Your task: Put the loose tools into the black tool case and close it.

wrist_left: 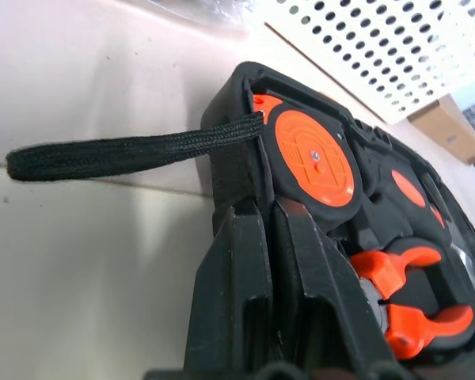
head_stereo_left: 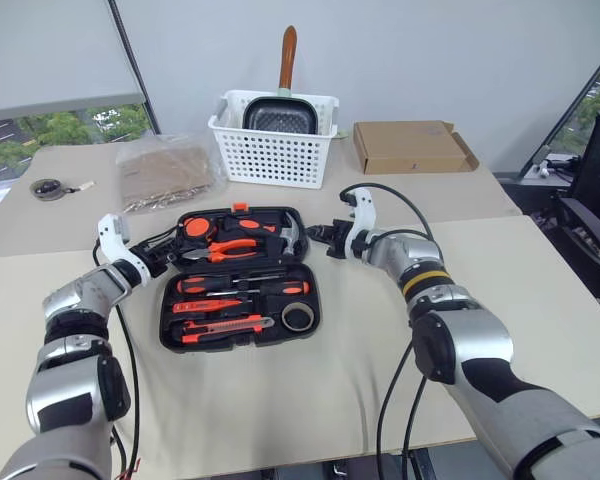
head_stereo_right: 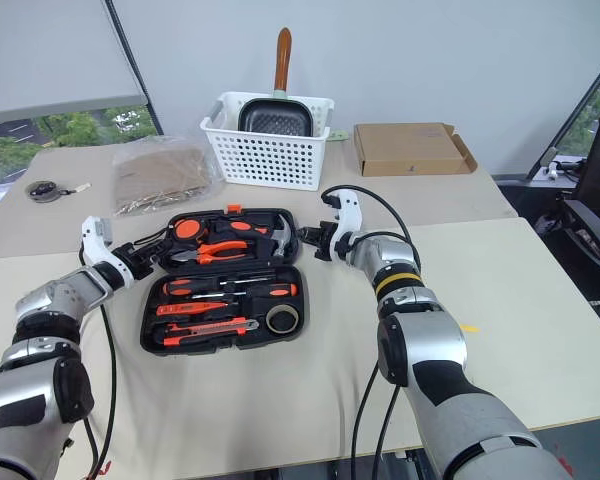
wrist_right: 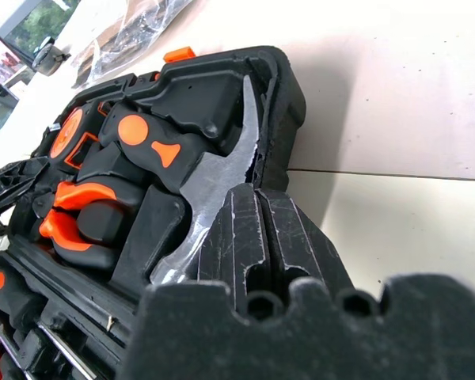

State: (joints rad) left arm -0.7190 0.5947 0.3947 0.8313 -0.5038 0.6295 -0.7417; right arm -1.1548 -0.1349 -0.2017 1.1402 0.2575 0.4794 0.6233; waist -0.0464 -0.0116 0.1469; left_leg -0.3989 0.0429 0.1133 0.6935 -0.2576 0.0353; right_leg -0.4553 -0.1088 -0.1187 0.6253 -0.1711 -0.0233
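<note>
Now the black tool case [head_stereo_left: 242,275] lies open on the beige table [head_stereo_left: 480,290], with two screwdrivers [head_stereo_left: 242,285], the red tester [head_stereo_left: 208,305], the utility knife [head_stereo_left: 225,326] and the tape roll [head_stereo_left: 298,317] seated in the near half. Both arms reach forward and inward to the far half. The left gripper [head_stereo_left: 162,258] is pinched shut on that half's left edge, beside the tape measure [wrist_left: 313,162]; the right gripper [head_stereo_left: 317,235] is clamped shut on its right edge, by the hammer [wrist_right: 214,186]. Behind stand a white basket [head_stereo_left: 272,150] and a cardboard box [head_stereo_left: 410,146].
</note>
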